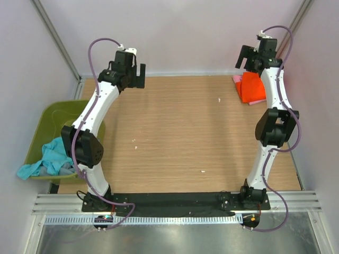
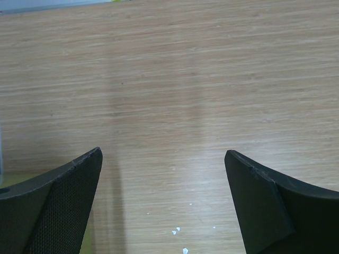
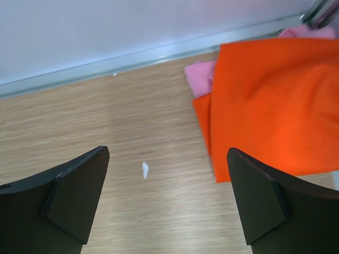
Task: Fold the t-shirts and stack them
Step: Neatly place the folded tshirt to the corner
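The left gripper (image 2: 164, 159), jaws spread and empty, hangs near the far-left corner of the table (image 1: 180, 132). The teal t-shirt (image 1: 50, 159) lies crumpled in the green tub (image 1: 53, 114) off the left edge toward the near-left corner, so the left arm (image 1: 98, 106) is nearer. The right gripper (image 3: 167, 153), also spread and empty, hangs at the far-right corner beside the folded orange t-shirt (image 3: 265, 106), which lies on the pink t-shirt (image 3: 200, 74). The teal heap shows no long axis, the left arm's elbow hides part of it, and only a pink edge shows.

I count four t-shirts in all: one orange t-shirt (image 1: 252, 88), one pink t-shirt (image 1: 236, 79), one teal t-shirt (image 1: 50, 156), one grey t-shirt. One olive-green tub (image 1: 47, 114) off the counter's (image 1: 180, 132) left edge. Two arms: left arm (image 1: 98, 108), right arm (image 1: 277, 90).
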Available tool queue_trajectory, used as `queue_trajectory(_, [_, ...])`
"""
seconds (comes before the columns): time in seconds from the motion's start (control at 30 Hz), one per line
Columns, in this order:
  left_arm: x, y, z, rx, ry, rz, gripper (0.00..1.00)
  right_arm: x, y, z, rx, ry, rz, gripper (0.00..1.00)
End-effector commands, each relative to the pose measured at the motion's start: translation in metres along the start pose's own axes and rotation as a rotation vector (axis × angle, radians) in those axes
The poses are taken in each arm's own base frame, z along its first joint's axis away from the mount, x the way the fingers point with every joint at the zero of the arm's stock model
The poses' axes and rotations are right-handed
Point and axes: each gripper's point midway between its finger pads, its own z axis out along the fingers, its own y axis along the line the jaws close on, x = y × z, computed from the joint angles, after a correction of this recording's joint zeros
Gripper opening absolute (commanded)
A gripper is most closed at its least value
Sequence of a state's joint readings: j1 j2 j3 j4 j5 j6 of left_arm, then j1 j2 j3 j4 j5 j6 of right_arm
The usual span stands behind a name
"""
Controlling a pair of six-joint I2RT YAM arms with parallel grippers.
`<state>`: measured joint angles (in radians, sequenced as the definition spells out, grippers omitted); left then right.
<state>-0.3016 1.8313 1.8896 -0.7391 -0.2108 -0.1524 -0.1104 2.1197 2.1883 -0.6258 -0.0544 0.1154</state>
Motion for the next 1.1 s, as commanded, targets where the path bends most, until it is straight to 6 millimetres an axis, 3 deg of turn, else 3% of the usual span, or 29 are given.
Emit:
queue_trajectory(0.0, [-0.036,0.017,-0.024,-0.133,-0.147,0.024,0.99,-0.001,0.035,-0.013,-0.107,0.004,0.112,1.00])
queue_trajectory(0.23, [-0.048,0.001,-0.032,-0.133,-0.194,0.011,1.00,0.011,0.061,-0.056,-0.097,0.028,0.118,1.00])
queue_trajectory(0.37, [-0.049,-0.007,-0.037,-0.125,-0.202,-0.009,1.00,0.025,0.057,-0.075,-0.088,0.045,0.093,0.99])
queue_trajectory(0.6, [-0.051,-0.016,-0.044,-0.081,-0.207,-0.050,1.00,0.024,0.066,-0.113,-0.154,0.012,0.072,1.00])
queue_trajectory(0.83, [-0.041,-0.031,-0.046,-0.037,-0.183,-0.038,1.00,0.039,0.063,-0.124,-0.146,0.037,0.071,1.00])
queue_trajectory(1.07, [-0.042,-0.035,-0.047,-0.037,-0.190,-0.023,0.99,0.035,0.061,-0.132,-0.142,0.013,0.054,1.00])
